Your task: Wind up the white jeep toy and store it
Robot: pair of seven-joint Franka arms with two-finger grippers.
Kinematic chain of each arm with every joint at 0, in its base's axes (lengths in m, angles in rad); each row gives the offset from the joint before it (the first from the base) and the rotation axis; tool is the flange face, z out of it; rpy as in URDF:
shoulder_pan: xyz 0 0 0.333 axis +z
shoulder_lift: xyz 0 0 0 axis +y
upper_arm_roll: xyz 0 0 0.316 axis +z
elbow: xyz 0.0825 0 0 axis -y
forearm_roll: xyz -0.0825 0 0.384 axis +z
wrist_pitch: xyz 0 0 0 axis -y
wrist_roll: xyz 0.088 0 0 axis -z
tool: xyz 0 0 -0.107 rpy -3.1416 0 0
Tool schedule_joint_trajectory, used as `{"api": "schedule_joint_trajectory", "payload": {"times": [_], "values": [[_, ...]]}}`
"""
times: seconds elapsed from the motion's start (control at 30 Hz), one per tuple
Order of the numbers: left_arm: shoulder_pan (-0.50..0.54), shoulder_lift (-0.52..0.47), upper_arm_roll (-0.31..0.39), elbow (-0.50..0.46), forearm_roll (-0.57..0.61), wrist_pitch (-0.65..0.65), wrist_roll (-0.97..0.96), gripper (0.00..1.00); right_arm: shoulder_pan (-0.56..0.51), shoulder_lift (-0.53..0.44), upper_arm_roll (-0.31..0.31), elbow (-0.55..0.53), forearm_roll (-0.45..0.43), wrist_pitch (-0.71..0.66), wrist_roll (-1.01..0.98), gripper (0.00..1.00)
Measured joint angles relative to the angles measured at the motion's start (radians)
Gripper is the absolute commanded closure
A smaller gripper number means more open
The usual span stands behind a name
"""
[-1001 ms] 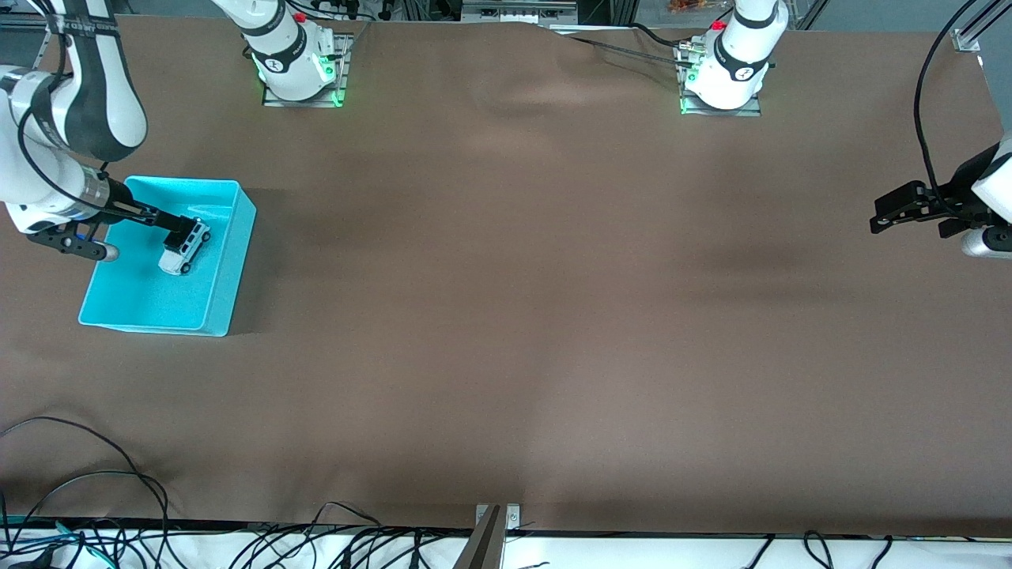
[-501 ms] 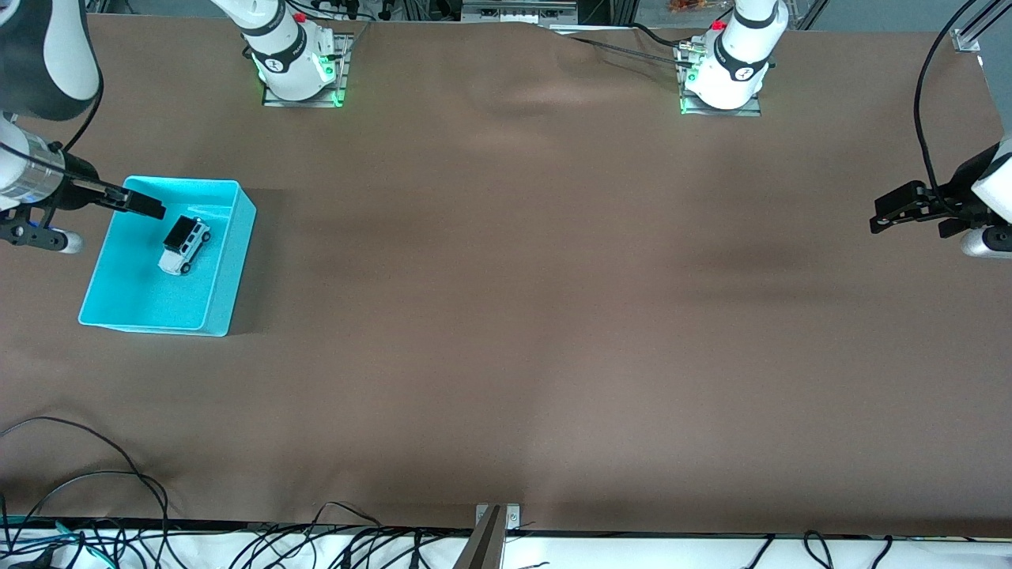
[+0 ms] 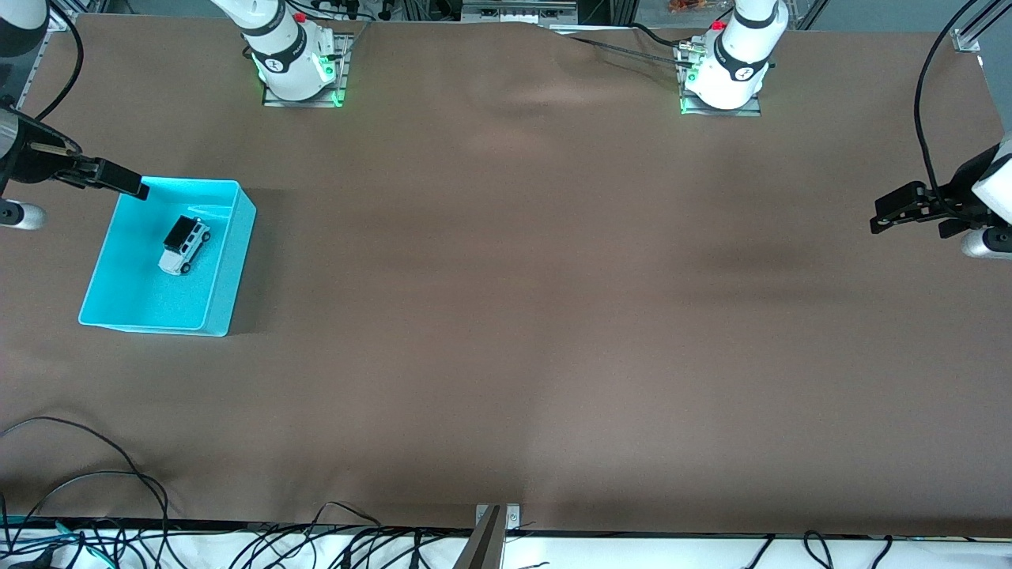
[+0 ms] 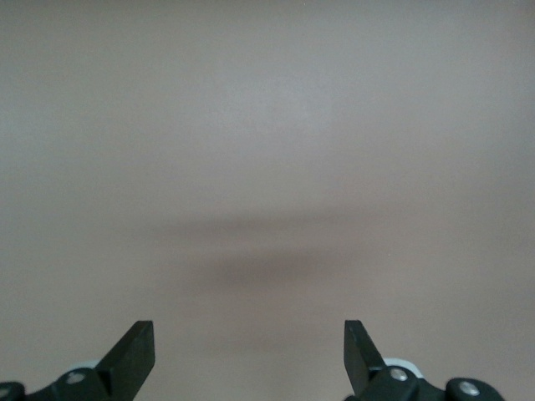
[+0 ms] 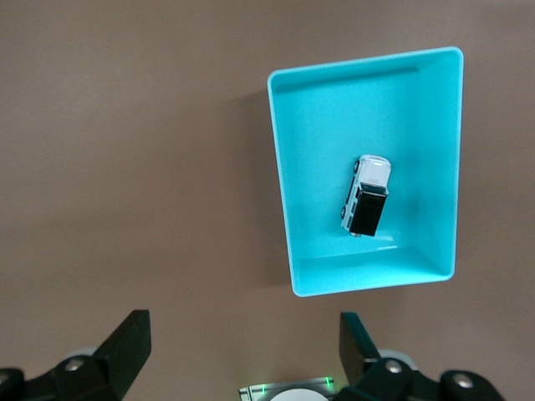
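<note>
Two white arms with black joint bands; bases [image 3: 299, 59] [image 3: 723, 67] on metal plates, glowing green, red buttons; black cables; black two-fingered left tool [image 4: 249, 355] and right tool [image 5: 245, 347].

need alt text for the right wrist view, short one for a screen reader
Seen from above, a white jeep toy with a black roof sits inside an open cyan bin on a brown table. The right gripper hangs over bare table beside the bin, its black jaws open and holding nothing.

A cyan bin [image 3: 225, 261] sits on the brown table [image 3: 553, 316], toward the right arm's end.
</note>
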Motion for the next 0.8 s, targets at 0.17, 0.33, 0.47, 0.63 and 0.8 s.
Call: {"api": "schedule_joint_trajectory", "payload": {"times": [0.17,0.33,0.47,0.63,0.8], "values": [[0.0,0.002,0.0,-0.008,0.0,0.0,0.0,0.0,-0.026,-0.006,0.04,0.013,0.0,0.0,-0.036,0.0],[0.0,0.002,0.0,-0.012,0.0,0.0,0.0,0.0,-0.037,-0.013,0.044,0.013,0.0,0.0,-0.067,0.0],[0.0,0.002,0.0,-0.012,0.0,0.0,0.0,0.0,-0.041,-0.017,0.044,0.013,0.0,0.0,-0.074,0.0],[0.0,0.003,0.0,-0.013,0.0,0.0,0.0,0.0,-0.041,-0.018,0.045,0.013,0.0,-0.002,-0.075,0.0],[0.0,0.004,0.0,-0.014,0.0,0.0,0.0,0.0,-0.041,-0.018,0.053,0.013,0.0,-0.003,-0.076,0.0]]}}
